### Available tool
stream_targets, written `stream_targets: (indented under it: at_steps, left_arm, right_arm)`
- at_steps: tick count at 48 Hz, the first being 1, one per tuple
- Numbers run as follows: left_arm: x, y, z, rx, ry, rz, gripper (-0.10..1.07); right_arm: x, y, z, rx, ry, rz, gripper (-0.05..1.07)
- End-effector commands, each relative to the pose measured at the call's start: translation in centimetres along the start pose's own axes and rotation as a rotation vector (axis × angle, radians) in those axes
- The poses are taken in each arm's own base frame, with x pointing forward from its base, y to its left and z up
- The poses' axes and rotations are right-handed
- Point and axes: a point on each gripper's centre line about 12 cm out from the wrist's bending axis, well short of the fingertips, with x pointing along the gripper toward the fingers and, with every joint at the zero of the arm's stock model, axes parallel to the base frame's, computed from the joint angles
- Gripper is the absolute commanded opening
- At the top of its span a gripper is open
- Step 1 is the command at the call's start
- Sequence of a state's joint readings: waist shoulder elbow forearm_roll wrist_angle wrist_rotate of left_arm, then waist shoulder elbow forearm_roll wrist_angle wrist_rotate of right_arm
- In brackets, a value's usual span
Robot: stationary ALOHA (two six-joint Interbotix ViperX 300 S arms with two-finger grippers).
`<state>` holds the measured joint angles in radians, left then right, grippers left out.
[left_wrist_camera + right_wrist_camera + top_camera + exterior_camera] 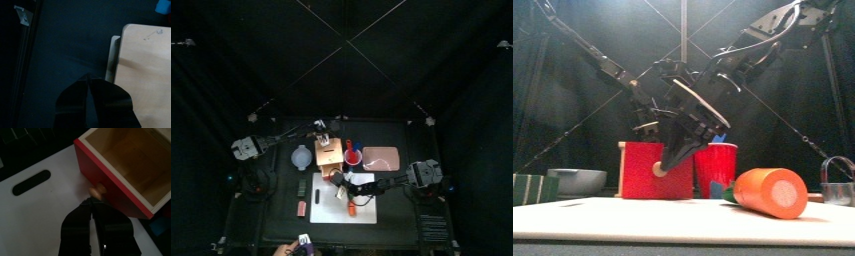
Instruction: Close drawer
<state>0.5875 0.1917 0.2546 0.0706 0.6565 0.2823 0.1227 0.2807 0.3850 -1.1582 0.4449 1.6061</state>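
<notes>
Right jaws [93, 208] seemingly touching drawer [127, 173] knob.

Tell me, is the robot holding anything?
Nothing is gripped, it seems: the right fingers are shut, with their tips right at the knob on the open drawer.

The drawer [127, 168] had a red front, pale rim and orange-tan inside; a white mat [40, 203] lay beneath; the fingers [94, 215] were black.
</notes>
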Motion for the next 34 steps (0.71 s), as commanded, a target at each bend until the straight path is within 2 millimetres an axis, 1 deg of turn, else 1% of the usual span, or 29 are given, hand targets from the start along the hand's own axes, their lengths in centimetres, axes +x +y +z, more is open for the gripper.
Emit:
stream_targets:
  at_steps: [1, 16, 26, 34]
  left_arm:
    - [-0.5, 0.3, 0.6, 0.006, -0.027, 0.013, 0.52]
    - [0.0, 0.4, 0.5, 0.033, -0.018, 0.03, 0.52]
    - [0.2, 0.5, 0.3, 0.053, -0.009, 0.041, 0.52]
    - [0.4, 0.5, 0.3, 0.061, -0.012, 0.046, 0.52]
  right_arm:
    - [-0.1, -0.6, 2.3, 0.026, -0.046, 0.001, 0.24]
    - [1.5, -1.9, 3.4, 0.042, -0.058, -0.029, 0.24]
    - [3.0, -3.4, 4.6, 0.088, -0.065, -0.07, 0.24]
    - [3.6, -3.7, 5.4, 0.098, -0.078, -0.084, 0.24]
